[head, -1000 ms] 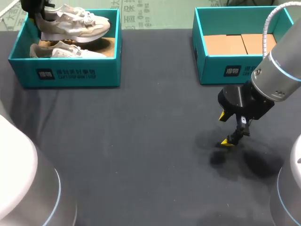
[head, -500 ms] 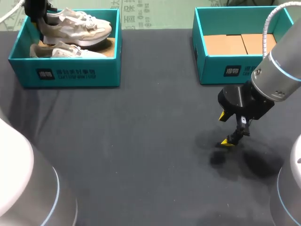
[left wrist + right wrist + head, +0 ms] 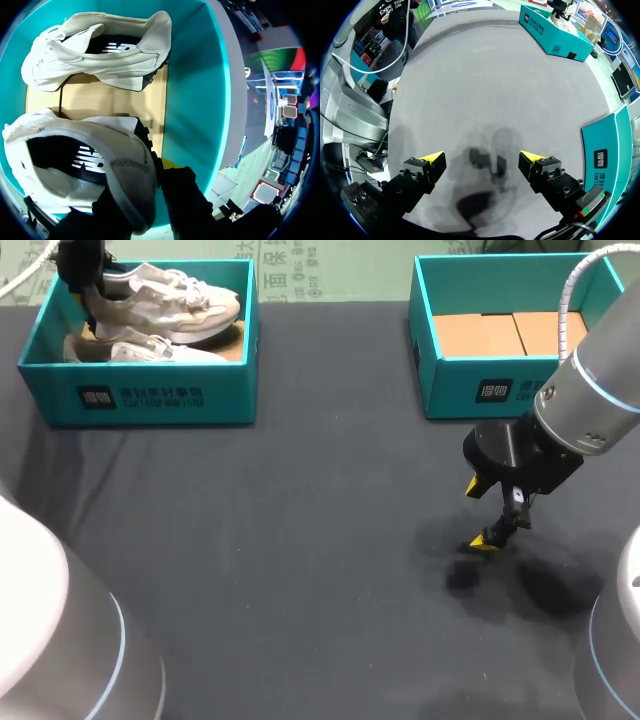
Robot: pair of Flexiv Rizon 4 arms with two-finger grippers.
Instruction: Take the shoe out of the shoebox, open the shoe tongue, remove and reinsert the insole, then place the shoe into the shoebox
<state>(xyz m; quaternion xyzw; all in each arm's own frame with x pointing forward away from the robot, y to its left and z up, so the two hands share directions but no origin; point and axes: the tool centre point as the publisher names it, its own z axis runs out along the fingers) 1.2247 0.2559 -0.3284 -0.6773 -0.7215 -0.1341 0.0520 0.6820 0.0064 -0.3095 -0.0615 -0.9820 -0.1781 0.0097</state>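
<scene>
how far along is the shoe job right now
Early. Done: nothing finished. In hand: the left end effector grips one shoe by its heel, raised over the left shoebox; the second shoe lies inside. Left: all the insole work, then reboxing. The right end effector hangs open over the table.

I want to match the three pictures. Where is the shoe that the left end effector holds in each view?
Head view: the held shoe is raised in the left shoebox, at its far side, heel at the left end effector.
Left wrist view: the held shoe is nearest the end effector, heel collar clamped in it.
Right wrist view: far ahead across the table, probably the small pale shape above the left shoebox.
Shared landmark: the left shoebox.
</scene>
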